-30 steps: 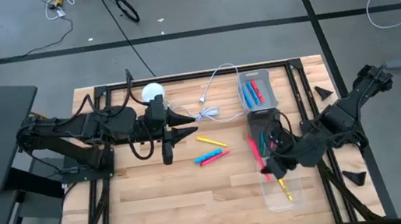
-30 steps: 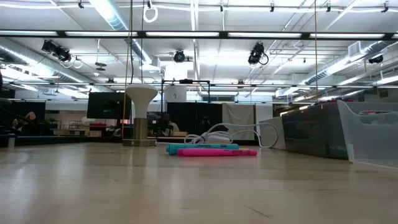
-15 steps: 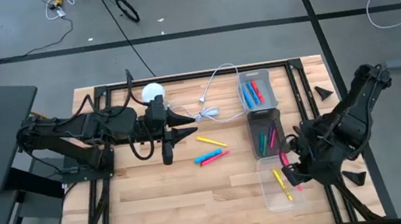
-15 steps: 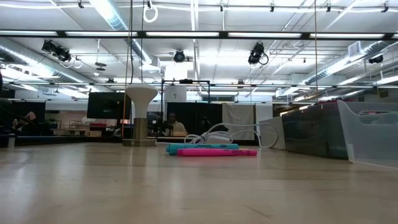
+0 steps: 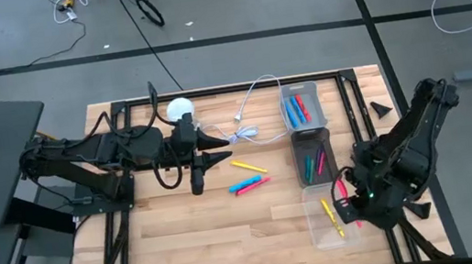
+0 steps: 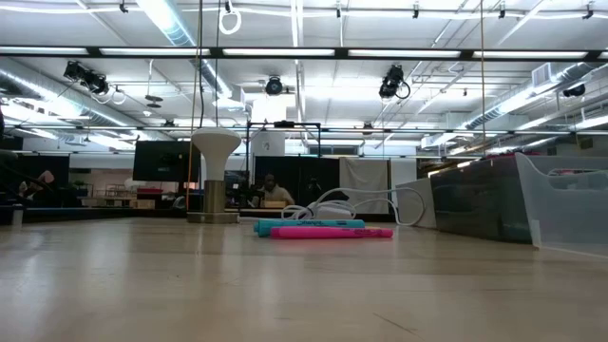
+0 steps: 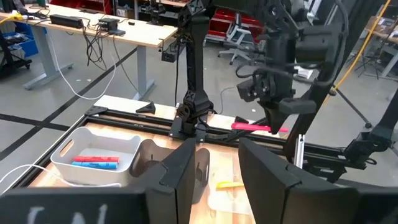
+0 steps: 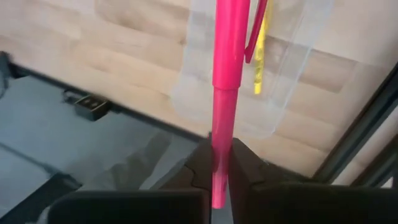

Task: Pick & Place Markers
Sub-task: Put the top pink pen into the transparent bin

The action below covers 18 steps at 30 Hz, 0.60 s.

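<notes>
My right gripper is shut on a pink marker above the near clear bin, which holds a yellow marker. My left gripper is open and empty over the table's middle left. A yellow marker and a blue and pink pair lie flat on the table. The dark bin and the far clear bin hold more markers. My right gripper pinches the pink marker near one end between its two fingers. The fingers come from above, pointing down, and lie across the marker. The marker is level and lifted clear over the near clear bin, as the left wrist view also shows.
A white cable and a white round-topped stand sit at the table's far side. The three bins stand in a row along the right. Bare wood lies at the near left. People show in the room beyond.
My right gripper has carried the pink marker from beside the dark bin toward the table's near right, over the near clear bin, and has turned on the way. It stays shut on the marker.
</notes>
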Motion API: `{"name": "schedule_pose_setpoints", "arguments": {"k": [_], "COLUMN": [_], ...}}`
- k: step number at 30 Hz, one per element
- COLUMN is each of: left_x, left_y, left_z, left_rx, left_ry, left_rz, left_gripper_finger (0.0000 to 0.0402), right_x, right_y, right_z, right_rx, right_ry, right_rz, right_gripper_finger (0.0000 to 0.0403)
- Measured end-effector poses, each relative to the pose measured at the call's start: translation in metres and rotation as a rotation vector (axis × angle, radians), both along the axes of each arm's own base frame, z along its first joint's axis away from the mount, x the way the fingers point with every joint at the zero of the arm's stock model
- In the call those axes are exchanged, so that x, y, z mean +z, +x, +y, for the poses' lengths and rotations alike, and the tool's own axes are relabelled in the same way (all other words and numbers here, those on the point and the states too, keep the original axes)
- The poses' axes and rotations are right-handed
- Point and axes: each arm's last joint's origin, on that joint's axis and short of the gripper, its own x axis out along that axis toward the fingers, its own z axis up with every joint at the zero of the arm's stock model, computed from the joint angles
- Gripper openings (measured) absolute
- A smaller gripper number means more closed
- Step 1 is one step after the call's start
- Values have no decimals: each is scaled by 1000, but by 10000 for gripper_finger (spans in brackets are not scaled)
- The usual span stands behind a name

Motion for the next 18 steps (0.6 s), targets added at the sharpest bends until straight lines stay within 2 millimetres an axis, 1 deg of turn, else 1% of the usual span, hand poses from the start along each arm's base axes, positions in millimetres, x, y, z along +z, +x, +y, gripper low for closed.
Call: {"name": "schedule_pose_setpoints", "arguments": {"k": [6,13,18], "left_x": [0,-1,-2], "left_y": [0,0,0], "left_z": [0,0,0], "left_rx": [0,0,0], "left_ry": [1,2,5], "left_rz": [3,7,21], "left_gripper_finger": [128,128,128], "right_x": [-34,-82,-110], "right_y": [11,22,23], "right_z": [5,17,19], "right_rx": [-20,-25,-19], "right_ry": [-51,17,24], "right_rz": [63,20,49], "right_gripper_finger": [15,15,15]}}
